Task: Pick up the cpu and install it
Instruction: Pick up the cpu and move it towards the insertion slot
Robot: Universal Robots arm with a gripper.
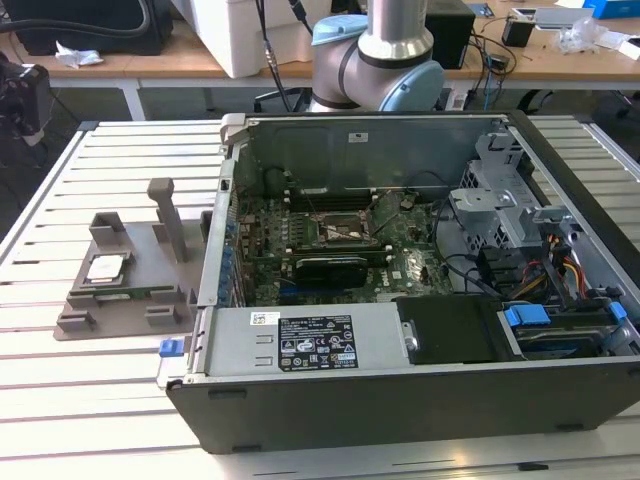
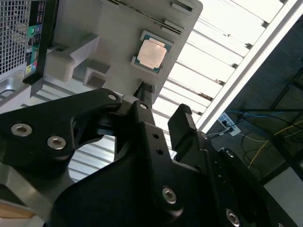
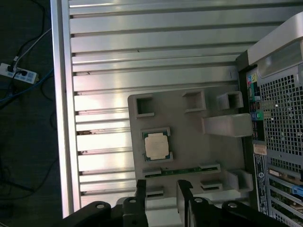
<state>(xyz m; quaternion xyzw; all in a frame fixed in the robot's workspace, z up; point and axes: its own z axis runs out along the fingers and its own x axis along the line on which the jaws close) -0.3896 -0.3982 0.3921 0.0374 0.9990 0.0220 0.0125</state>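
The cpu point(image 1: 106, 268), a small square chip with a shiny silver top, lies flat in a pocket of the grey plastic tray point(image 1: 133, 238) on the slatted table, at the exterior view's left of the open computer case. Both wrist views look down on the cpu point(image 3: 156, 144) point(image 2: 151, 53) and the tray point(image 3: 194, 139) point(image 2: 104, 33) from well above. My gripper point(image 3: 162, 191) point(image 2: 163, 101) is open, its two black fingers apart with nothing between them, hovering over the tray's edge a short way from the chip. The motherboard socket point(image 1: 335, 232) lies inside the case.
The open computer case point(image 1: 400, 340) takes up the table's middle and right, with a black finned card point(image 1: 330, 267), cables and drive bays inside. A green strip point(image 3: 180, 169) lies in the tray beside the chip, and an upright post point(image 1: 170, 215) rises from it. The arm's base point(image 1: 385, 50) stands behind the case.
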